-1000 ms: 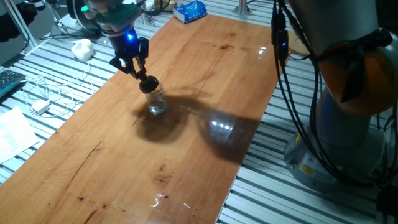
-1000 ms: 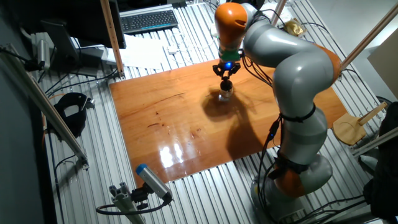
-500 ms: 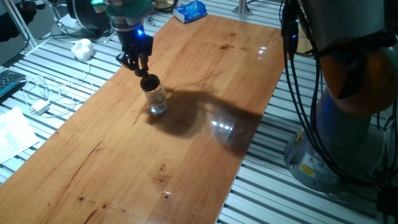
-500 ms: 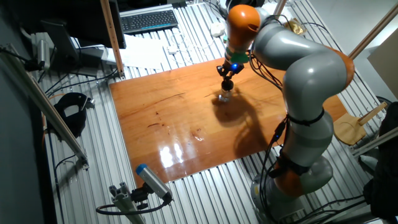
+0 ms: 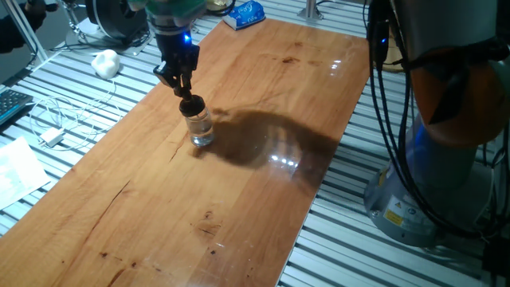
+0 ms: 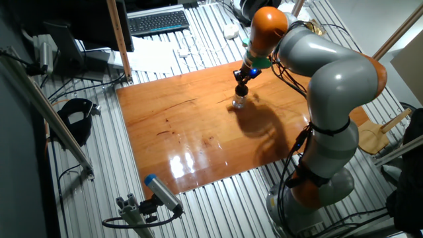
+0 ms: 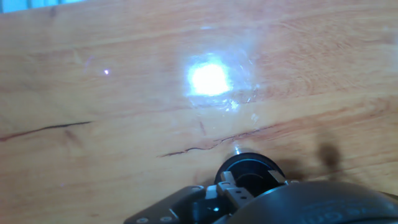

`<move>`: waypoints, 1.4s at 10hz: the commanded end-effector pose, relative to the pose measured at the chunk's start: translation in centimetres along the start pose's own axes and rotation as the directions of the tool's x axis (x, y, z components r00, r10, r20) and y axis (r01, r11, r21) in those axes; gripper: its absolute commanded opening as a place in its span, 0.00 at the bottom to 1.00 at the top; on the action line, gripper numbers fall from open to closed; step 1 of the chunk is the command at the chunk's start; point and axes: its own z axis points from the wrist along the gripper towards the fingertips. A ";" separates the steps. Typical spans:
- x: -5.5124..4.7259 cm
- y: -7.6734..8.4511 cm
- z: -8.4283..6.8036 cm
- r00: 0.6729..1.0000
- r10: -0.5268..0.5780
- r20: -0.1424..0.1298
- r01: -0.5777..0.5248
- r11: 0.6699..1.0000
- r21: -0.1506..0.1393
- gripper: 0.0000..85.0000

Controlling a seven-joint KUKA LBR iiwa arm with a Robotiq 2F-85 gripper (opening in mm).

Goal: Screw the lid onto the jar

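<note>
The clear glass jar stands upright on the wooden table, left of its middle. The black lid sits on the jar's neck. My gripper comes down from above and is shut on the lid's knob. In the other fixed view the gripper is right over the lid and the jar. In the hand view the round black lid shows at the bottom edge, partly hidden by my gripper; the jar itself is hidden under it.
A blue and white packet lies at the table's far end. A white lump and cables lie on the slatted bench left of the table. A keyboard is behind. The arm's base stands to the right.
The hand has tilted, its top swinging to the right, while staying on the lid. The arm's upper links have swung to the right. The jar has stayed in place.
</note>
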 end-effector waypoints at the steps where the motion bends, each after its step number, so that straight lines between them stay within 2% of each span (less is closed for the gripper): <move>1: 0.1 0.0 0.0 1.000 -0.011 0.004 0.011 1.000 -0.003 0.00; 4: 0.6 -0.8 0.1 0.998 -0.057 0.027 0.058 0.997 -0.055 0.00; 9: 1.4 -0.8 -0.2 0.996 -0.076 0.056 0.081 0.993 -0.089 0.00; 12: 1.4 -0.7 -0.1 0.992 -0.082 0.095 0.090 0.992 -0.084 0.00; 14: 1.4 -0.7 -0.1 0.991 -0.085 0.107 0.093 0.993 -0.079 0.00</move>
